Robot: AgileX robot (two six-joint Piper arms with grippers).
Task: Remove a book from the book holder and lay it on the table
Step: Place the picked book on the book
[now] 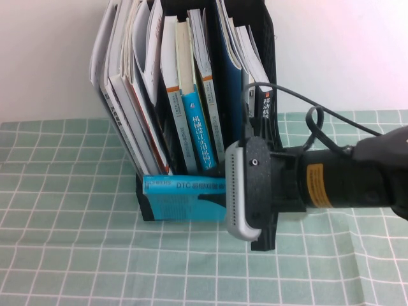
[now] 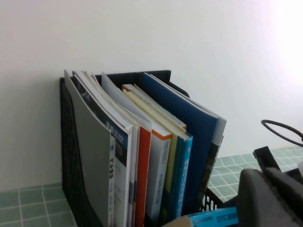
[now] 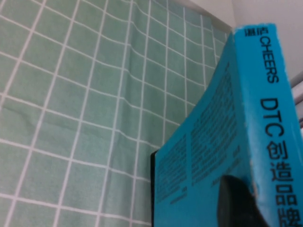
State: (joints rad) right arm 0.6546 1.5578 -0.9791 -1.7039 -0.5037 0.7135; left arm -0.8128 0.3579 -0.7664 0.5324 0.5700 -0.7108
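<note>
**High view: book out of the holder, not yet flat**

High view, read left to right: bare table (image 1: 64, 255) came first, green cloth with its white grid. Then the holder (image 1: 145, 207), packed with upright books, a cyan-spined one (image 1: 199, 137) with big white characters among them. In front of the holder's low front hung the book (image 1: 185, 197), spine up and running sideways, its free end at the left and its near end in my right gripper (image 1: 239, 194). My arm came in from the right, with a cable looped above it. My left gripper was only in its own wrist view; its wrist camera looked at the holder from that side.

My right wrist camera showed one dark finger (image 3: 239, 203) pressed on the cyan back cover beside the spine, so I judged my claw clenched on the book.

I held only one end, and the cover curved under its own weight. If I tipped it fast, the paperback could sag, twist, or slip from my fingers. The free end hung close to the holder's front; swinging it could catch that edge and drag the rack. Letting go while it stood on edge would make it flop either way.
</note>
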